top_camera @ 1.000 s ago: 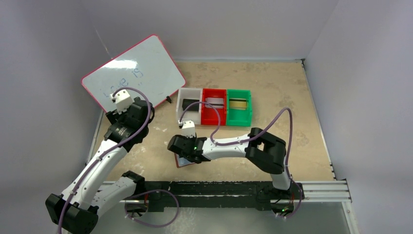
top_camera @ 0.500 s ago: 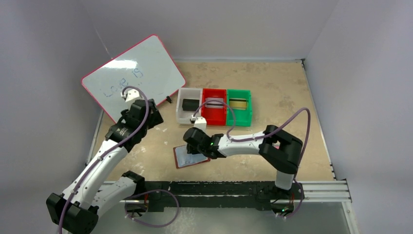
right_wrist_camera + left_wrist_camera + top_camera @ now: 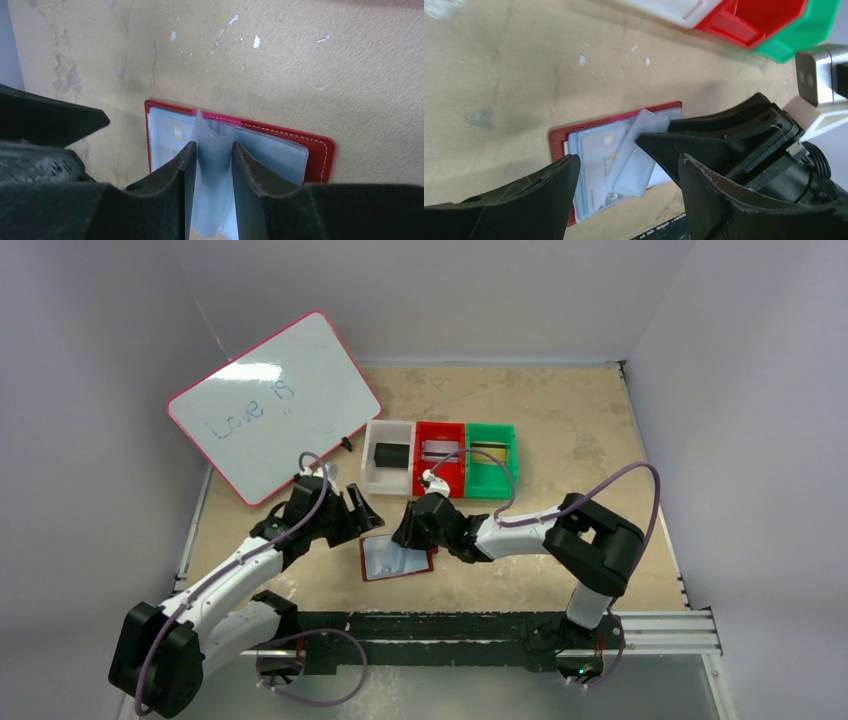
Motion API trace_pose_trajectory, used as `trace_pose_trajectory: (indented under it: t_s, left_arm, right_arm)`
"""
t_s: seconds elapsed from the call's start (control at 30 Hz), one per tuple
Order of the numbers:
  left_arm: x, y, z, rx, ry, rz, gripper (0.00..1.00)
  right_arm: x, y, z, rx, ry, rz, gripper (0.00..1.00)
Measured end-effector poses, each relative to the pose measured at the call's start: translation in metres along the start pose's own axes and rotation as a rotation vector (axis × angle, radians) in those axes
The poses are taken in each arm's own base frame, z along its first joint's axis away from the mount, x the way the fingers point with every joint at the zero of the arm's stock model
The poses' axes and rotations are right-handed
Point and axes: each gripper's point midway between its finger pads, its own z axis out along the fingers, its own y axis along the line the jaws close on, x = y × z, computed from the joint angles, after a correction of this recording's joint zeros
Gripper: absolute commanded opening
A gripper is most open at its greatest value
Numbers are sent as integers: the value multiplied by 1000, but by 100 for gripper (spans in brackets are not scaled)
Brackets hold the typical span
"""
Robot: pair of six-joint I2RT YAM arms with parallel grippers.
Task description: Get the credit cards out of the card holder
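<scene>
The card holder (image 3: 385,560) lies open on the table, dark red with pale blue sleeves. My right gripper (image 3: 408,540) reaches over its right half. In the right wrist view that gripper (image 3: 212,150) is shut on one lifted sleeve (image 3: 214,145), which bows up between the fingers above the red cover (image 3: 320,150). A silver-grey card (image 3: 599,160) with a gold chip shows inside the left sleeve. My left gripper (image 3: 362,512) hovers open just up-left of the holder; in its own view the gripper (image 3: 629,165) straddles the sleeves without touching them.
Three small bins stand behind the holder: white (image 3: 372,478) with a black card, red (image 3: 436,483) with a silver card, green (image 3: 492,483) with a gold card. A pink-framed whiteboard (image 3: 270,405) leans at the back left. Grey walls enclose the table.
My left arm has swung down from the whiteboard to the holder's left side. My right gripper has shifted slightly over the holder, narrowed, and taken hold of a sleeve.
</scene>
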Motion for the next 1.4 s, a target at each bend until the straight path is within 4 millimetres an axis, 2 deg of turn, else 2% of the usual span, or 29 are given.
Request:
trace_pose_trajectory:
  t_s: [0.3, 0.4, 0.6, 0.8, 1.4]
  left_arm:
    - [37, -26, 5, 110, 104, 74, 68]
    - [49, -25, 8, 86, 123, 97, 68]
    - [44, -10, 14, 12, 72, 91, 68]
    - [54, -2, 24, 0, 101, 91, 67]
    - [55, -17, 36, 61, 94, 100, 66]
  right_arm:
    - [4, 0, -1, -43, 5, 50, 35]
    - [4, -1, -2, -54, 6, 68, 35]
    - [4, -3, -4, -69, 4, 105, 35]
    - [3, -5, -5, -82, 9, 133, 34]
    - [2, -9, -7, -90, 10, 169, 40]
